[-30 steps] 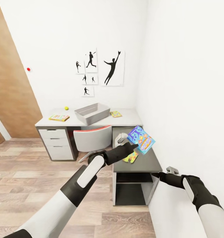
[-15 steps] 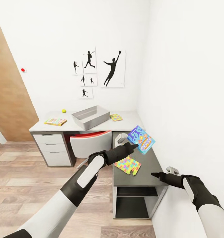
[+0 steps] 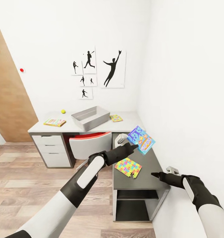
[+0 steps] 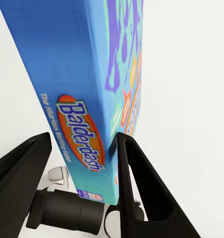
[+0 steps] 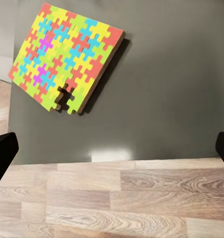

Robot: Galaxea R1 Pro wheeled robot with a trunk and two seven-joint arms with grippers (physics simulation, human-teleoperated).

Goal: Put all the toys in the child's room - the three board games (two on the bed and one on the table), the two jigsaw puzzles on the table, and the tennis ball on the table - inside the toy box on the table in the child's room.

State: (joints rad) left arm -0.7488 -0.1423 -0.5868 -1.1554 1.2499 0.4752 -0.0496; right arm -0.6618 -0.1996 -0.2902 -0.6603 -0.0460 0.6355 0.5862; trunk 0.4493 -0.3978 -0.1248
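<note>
the left arm reaches forward over the dark grey section of the desk (image 3: 151,162), its left gripper (image 3: 135,145) clamped on the lower edge of the blue board game (image 3: 141,139), which stands tilted in the air above that section near the wall; in the left wrist view both fingers (image 4: 134,178) press the box's (image 4: 77,74) faces. the right arm stretches out low, its right gripper (image 3: 155,174) at the dark section's front edge, fingers spread wide and holding nothing. a jigsaw puzzle (image 3: 128,167) lies flat near that front edge, just beside the right gripper. on the pale top sit the toy box (image 3: 90,117), the tennis ball (image 3: 63,111), another board game (image 3: 54,122) and what seems a second puzzle (image 3: 116,118).
</note>
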